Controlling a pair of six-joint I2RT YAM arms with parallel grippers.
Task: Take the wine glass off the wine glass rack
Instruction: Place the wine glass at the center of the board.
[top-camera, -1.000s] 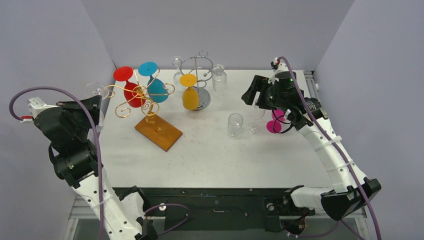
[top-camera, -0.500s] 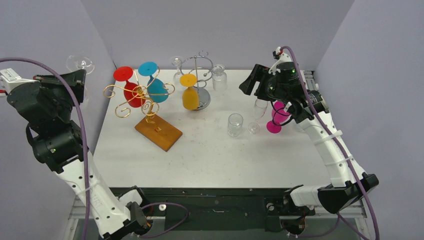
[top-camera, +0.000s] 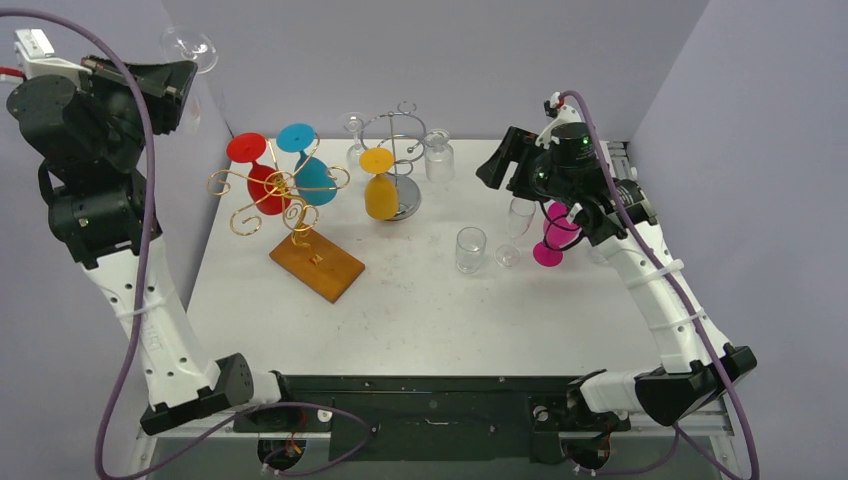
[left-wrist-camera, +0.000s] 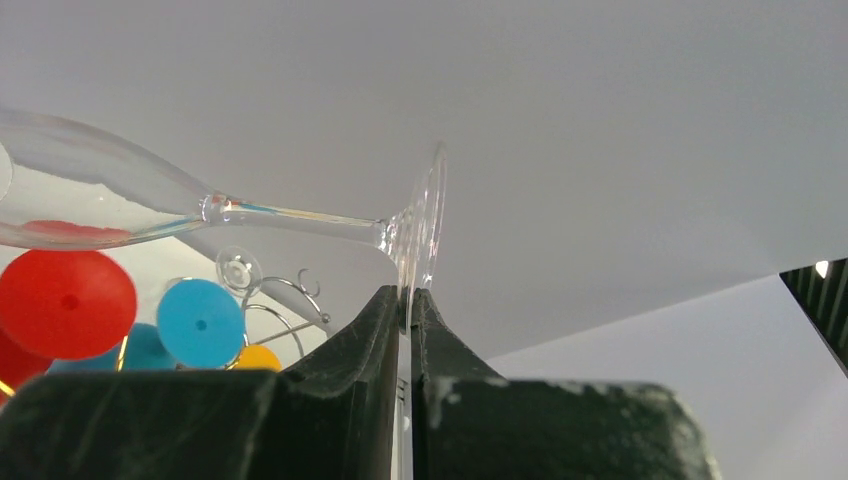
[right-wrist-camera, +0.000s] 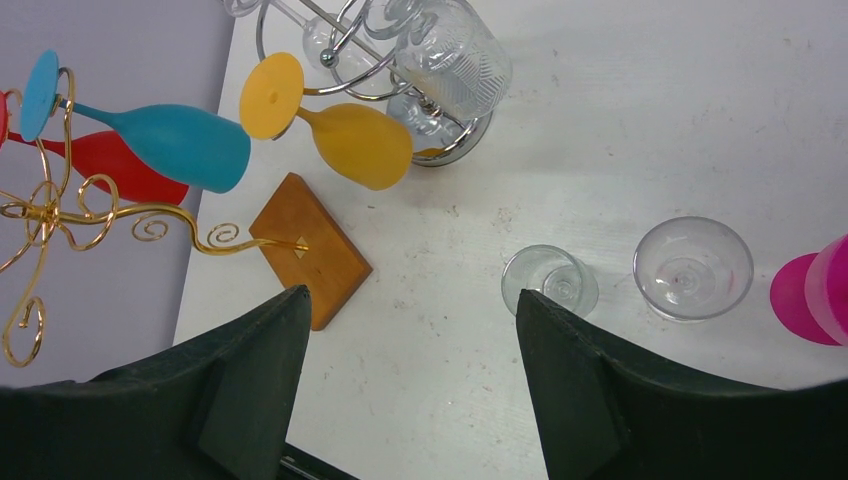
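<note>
Two claws, only the left claw (left-wrist-camera: 408, 300) loaded: pinched shut on the foot rim of the glass (left-wrist-camera: 90, 195). Stem hanging down from the claw, bowl at the bottom. Held high, well apart from the rack (top-camera: 316, 264) down to the right. Right claw (right-wrist-camera: 410, 300) spread wide, holding nothing, over the tabletop (top-camera: 420, 300).
</note>
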